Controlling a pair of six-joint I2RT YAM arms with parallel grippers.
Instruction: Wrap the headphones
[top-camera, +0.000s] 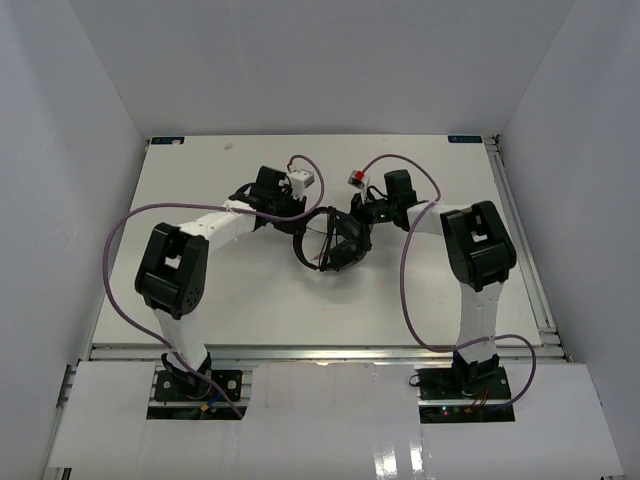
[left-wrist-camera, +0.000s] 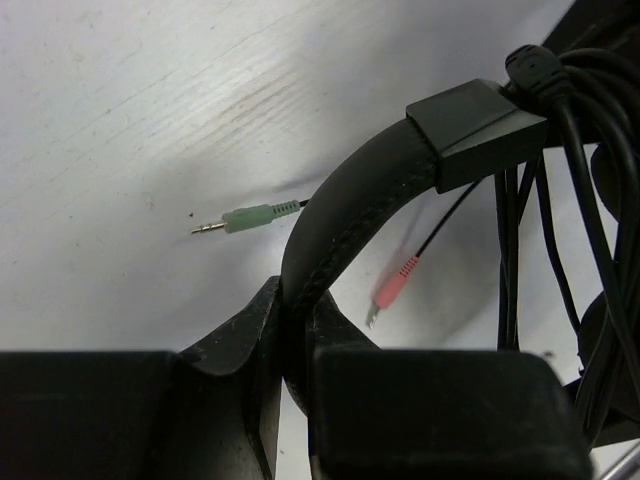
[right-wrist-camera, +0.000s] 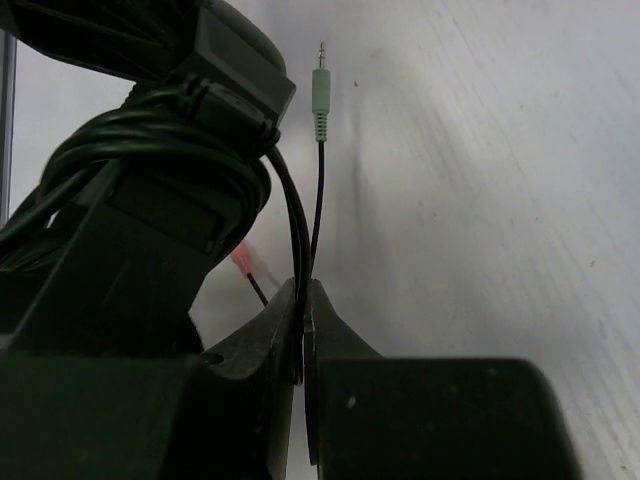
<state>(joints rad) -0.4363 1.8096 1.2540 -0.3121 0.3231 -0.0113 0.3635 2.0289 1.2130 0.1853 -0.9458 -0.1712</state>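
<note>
My left end effector (left-wrist-camera: 290, 335) clamps the headband (left-wrist-camera: 350, 195), cord (right-wrist-camera: 180, 150) mostly coiled around it; my right end effector (right-wrist-camera: 303, 325) pinches the loose remainder.

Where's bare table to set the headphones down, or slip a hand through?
Free: the table strip between the headphones and the near edge; also the far-left corner. Crowded: centre, where left tool and right tool grip the headphones.
</note>
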